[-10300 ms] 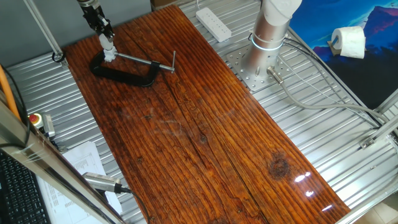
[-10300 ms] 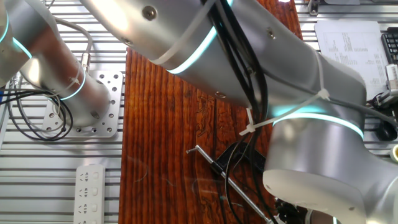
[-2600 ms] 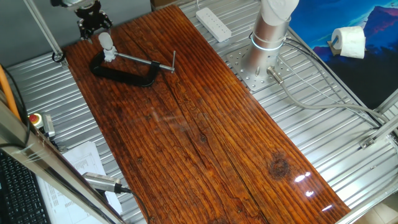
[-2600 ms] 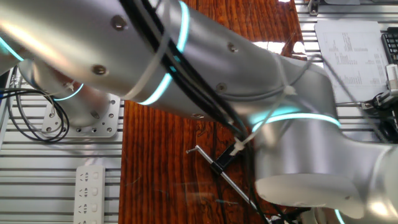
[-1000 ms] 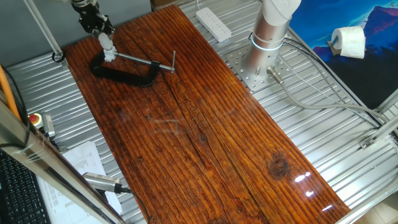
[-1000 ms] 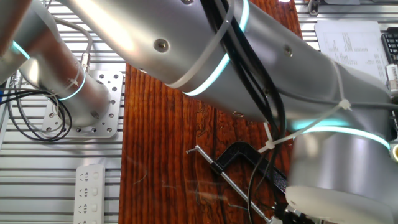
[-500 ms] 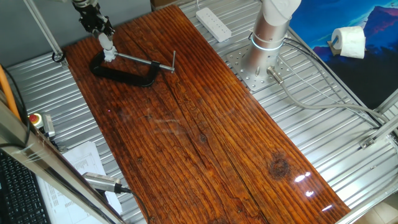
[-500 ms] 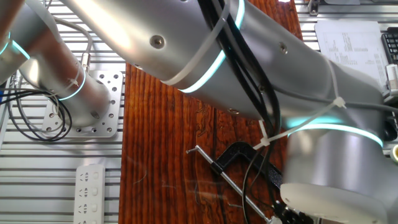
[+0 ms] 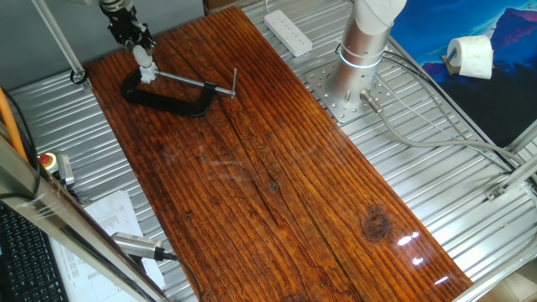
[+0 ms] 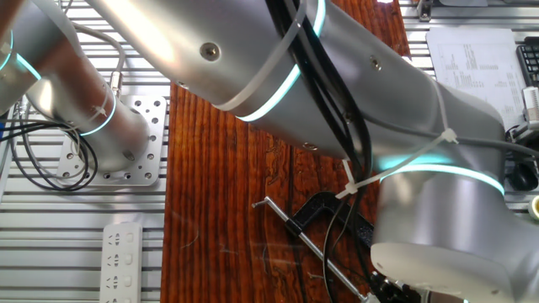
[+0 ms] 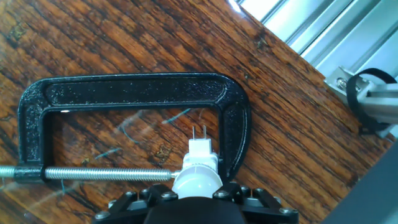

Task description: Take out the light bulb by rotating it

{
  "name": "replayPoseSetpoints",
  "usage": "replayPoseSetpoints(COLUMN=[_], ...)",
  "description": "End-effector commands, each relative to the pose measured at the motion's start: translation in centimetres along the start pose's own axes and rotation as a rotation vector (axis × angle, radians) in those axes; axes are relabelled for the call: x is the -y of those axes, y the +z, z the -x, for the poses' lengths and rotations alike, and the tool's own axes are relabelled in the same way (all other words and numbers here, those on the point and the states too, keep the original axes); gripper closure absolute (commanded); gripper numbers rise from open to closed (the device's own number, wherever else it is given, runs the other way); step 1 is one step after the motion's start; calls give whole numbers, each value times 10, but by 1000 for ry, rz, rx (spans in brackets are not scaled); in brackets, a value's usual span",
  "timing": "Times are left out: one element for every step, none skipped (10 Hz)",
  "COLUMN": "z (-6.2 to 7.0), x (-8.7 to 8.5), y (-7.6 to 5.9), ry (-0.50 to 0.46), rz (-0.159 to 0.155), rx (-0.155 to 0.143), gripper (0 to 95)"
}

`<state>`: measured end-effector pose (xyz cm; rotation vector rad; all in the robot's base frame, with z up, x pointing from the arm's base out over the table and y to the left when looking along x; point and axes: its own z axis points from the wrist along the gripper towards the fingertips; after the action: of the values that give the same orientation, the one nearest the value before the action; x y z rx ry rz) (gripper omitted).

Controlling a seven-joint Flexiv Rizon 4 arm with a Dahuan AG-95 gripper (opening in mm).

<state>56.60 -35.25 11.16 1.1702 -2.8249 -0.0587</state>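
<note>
A Flexiv arm reaches across the wooden table (image 9: 277, 168) to its far corner, where a black C-clamp (image 9: 168, 96) lies flat, its steel screw bar (image 9: 193, 81) running toward the table's middle. The clamp pins a small white socket with two prongs (image 11: 199, 146), and the light bulb (image 9: 145, 63) stands upright in it, long axis near vertical, its rounded top toward the gripper (image 9: 138, 46) and its base down in the socket. From one fixed view, the black fingers appear closed around the bulb's upper part. The hand view shows the bulb's (image 11: 198, 180) white dome directly below the camera, and the black fingertips show around it at the bottom of the frame, so a firm pinch is likely but not certain. The bulb is judged light, rigid, smooth and breakable. It is best held lightly around its widest white part and turned about its own axis, with no sideways pull.
</note>
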Motion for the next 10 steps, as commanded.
replayPoseSetpoints(z=[-1, -1, -1, -1, -1, -1, -2, -2, -2, -2], x=[0, 1, 1, 1, 1, 0, 0, 0, 0, 0], y=[0, 0, 0, 0, 0, 0, 0, 1, 1, 1], ry=[7, 16, 16, 14, 5, -5, -23, -44, -77, -137], rz=[-2, -3, -2, -2, -3, -4, -10, -14, -14, -15], rx=[-2, -3, -4, -4, -5, -6, -12, -18, -22, -26], gripper=[570, 570, 570, 570, 760, 760, 760, 760, 760, 760])
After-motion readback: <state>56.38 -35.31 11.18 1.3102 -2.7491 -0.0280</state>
